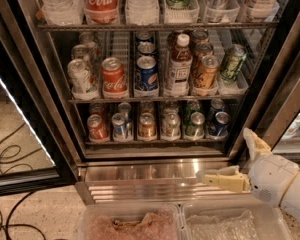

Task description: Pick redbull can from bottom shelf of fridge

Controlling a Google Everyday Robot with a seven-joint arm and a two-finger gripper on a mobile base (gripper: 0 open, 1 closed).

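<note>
The fridge (pixel 270 84) stands open in front of me. Its bottom shelf (pixel 155 142) holds six lanes of cans. The redbull can (pixel 119 126), slim, blue and silver, stands at the front of the second lane from the left, between a red can (pixel 97 128) and an orange can (pixel 147 125). A second slim can stands behind it. My gripper (pixel 224 155) is at the lower right, below and right of the shelf, in front of the ribbed steel base panel (pixel 150 176). Its cream fingers (pixel 222 179) are spread open and empty.
The middle rack holds a Coke can (pixel 113 76), a wide blue can (pixel 147 74) and a brown bottle (pixel 180 64). Two clear trays (pixel 130 224) lie below at the front. The glass door (pixel 15 134) hangs open on the left, with cables (pixel 5 154) on the floor.
</note>
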